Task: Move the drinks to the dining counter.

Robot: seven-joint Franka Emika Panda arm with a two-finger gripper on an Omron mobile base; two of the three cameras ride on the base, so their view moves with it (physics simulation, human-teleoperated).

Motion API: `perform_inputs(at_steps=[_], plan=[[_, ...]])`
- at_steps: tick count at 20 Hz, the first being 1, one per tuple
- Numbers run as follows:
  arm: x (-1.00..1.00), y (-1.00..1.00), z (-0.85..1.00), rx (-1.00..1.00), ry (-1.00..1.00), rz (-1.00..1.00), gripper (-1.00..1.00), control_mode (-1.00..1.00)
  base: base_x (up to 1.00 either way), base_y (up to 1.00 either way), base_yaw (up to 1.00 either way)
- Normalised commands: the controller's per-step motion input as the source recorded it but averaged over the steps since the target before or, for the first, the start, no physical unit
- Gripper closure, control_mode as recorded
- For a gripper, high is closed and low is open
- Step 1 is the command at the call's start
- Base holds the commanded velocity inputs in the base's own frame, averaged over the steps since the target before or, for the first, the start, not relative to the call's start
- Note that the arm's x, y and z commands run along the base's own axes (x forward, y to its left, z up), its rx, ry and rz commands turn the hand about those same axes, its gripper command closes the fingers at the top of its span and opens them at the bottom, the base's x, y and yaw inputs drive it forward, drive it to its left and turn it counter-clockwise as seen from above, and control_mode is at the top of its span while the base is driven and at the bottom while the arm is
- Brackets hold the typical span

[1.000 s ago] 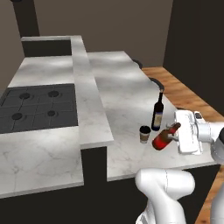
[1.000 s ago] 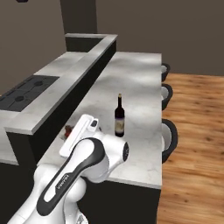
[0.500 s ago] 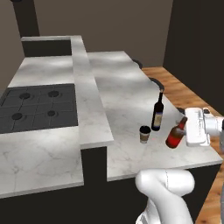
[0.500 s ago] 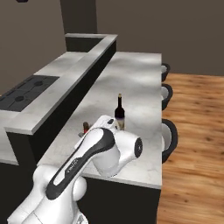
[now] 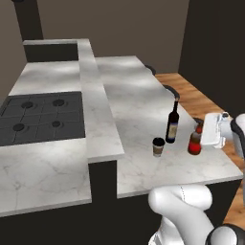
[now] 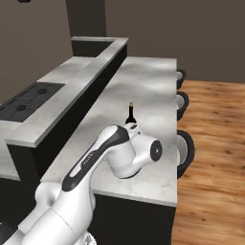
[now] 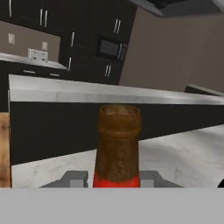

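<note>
The red bottle (image 5: 194,142) stands upright near the right edge of the dining counter (image 5: 134,91), its base at or just above the marbled top. My gripper (image 5: 199,128) is shut on its neck from the right. In the hand view the brown neck of the red bottle (image 7: 118,148) rises between my fingers (image 7: 75,179). The wine bottle (image 5: 172,123) stands just left of it, and the paper cup (image 5: 158,147) stands left of that. In the right base view my arm covers all but the wine bottle's top (image 6: 130,112). The small whitish glass is out of view.
A raised narrow ledge (image 5: 93,95) runs along the counter's left side, with the black cooktop (image 5: 38,117) beyond it. Dark stools (image 6: 184,148) line the counter's outer edge over wooden floor (image 6: 215,143). Bare marble stretches behind the bottles.
The red bottle has swung from a tilt to upright and shifted a little right with my gripper. The wine bottle and the cup have stayed put.
</note>
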Motion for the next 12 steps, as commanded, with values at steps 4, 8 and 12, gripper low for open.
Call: perform_inputs(at_steps=[4,8,12], plan=[[0.29,-0.03,-0.22,-0.04,0.06,-0.09,1.00,-1.00,0.00,0.00,0.00],[0.25,0.00,-0.24,0.00,0.03,-0.03,1.00,-1.00,0.00,0.00,0.00],[0.11,0.00,-0.24,0.00,0.00,0.00,1.00,-1.00,0.00,0.00,0.00]])
